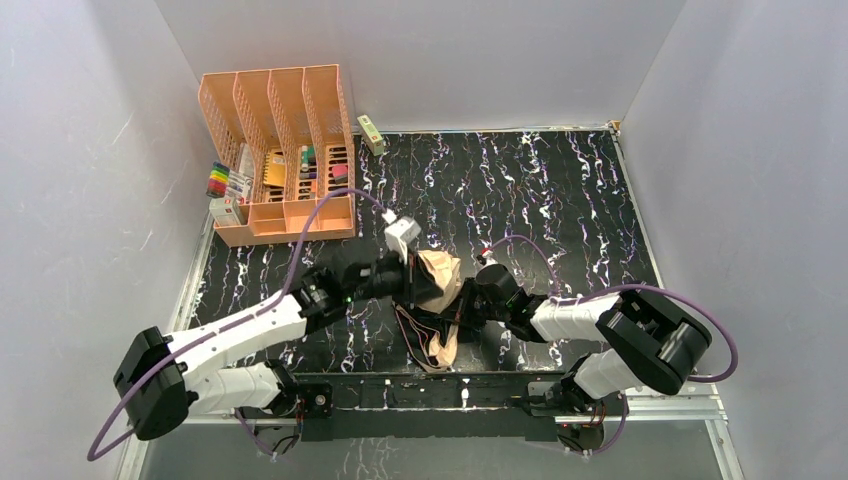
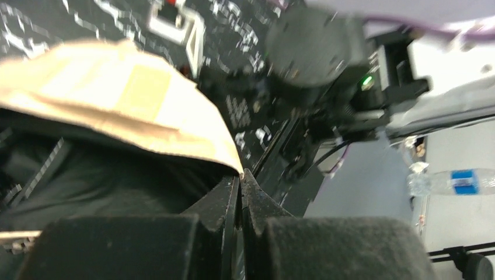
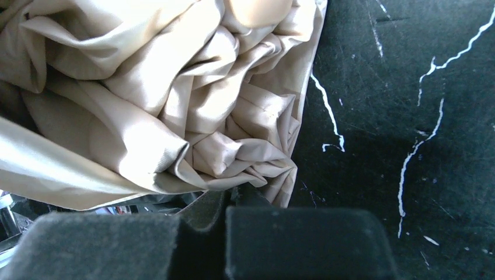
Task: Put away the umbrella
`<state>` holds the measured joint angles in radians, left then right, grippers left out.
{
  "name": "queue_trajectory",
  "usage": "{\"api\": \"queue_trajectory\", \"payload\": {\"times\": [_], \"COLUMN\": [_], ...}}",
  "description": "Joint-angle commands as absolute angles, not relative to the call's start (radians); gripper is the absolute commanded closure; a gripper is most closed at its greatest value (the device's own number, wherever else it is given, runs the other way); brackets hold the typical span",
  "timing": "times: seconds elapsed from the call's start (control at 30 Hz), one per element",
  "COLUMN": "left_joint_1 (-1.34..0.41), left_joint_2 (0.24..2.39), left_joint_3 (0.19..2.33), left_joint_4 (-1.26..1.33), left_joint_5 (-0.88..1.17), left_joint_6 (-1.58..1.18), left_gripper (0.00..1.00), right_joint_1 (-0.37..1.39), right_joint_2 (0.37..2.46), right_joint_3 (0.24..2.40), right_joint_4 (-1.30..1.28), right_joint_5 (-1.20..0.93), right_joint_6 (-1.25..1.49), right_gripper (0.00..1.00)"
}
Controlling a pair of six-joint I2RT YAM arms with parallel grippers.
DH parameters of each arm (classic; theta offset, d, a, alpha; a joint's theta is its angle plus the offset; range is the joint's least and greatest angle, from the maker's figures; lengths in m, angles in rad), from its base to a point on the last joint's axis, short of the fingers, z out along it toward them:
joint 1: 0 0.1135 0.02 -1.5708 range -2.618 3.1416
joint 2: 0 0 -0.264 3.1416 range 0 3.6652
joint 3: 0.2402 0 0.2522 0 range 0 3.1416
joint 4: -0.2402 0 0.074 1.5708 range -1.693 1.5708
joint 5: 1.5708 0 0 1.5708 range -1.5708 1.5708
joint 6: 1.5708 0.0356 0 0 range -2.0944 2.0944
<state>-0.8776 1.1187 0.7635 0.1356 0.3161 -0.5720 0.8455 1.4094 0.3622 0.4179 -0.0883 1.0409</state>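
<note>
Four-slot organizer (image 1: 300, 92) holds stationery (image 1: 308, 162); left gripper (image 2: 240, 176) and right gripper (image 3: 231, 195) pressed closed at umbrella (image 3: 175, 87) fabric.

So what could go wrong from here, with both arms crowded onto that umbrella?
First, the left fingers seem to pinch only a corner of the umbrella fabric, so it may slip free or just unfurl when pulled. Second, the right arm sits very close to the left one, so they could bump. Third, the dark lining sprawls loose on the table and might snag.
</note>
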Motion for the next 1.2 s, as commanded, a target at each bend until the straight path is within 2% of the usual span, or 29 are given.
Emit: {"api": "queue_trajectory", "payload": {"times": [0.0, 0.27, 0.6, 0.73, 0.9, 1.03, 1.17], "left_joint_1": [-0.982, -1.151, -1.196, -1.202, -1.206, -1.210, -1.215], "left_joint_2": [1.059, 1.149, 1.337, 1.379, 1.417, 1.443, 1.454], "left_joint_3": [0.625, 0.421, 0.306, 0.292, 0.299, 0.311, 0.314], "left_joint_4": [0.272, 0.485, 0.659, 0.685, 0.698, 0.701, 0.703], "left_joint_5": [0.151, 0.019, -0.026, -0.030, -0.025, -0.021, -0.020], "left_joint_6": [-0.628, -0.712, -0.769, -0.772, -0.770, -0.766, -0.770], "left_gripper": [1.00, 1.00, 1.00, 0.87, 0.68, 0.66, 0.70], "right_joint_1": [0.847, 0.847, 0.847, 0.847, 0.847, 0.847, 0.847], "right_joint_2": [1.404, 1.312, 1.064, 0.962, 0.875, 0.861, 0.921], "right_joint_3": [0.373, 0.373, 0.405, 0.433, 0.478, 0.518, 0.563], "right_joint_4": [0.344, 0.240, -0.012, -0.085, -0.081, -0.034, 0.032], "right_joint_5": [-0.059, -0.017, 0.086, 0.105, 0.069, 0.010, -0.087], "right_joint_6": [1.022, 0.993, 0.943, 0.896, 0.810, 0.751, 0.722], "right_gripper": [1.00, 1.00, 1.00, 0.99, 0.93, 0.92, 0.93]}}
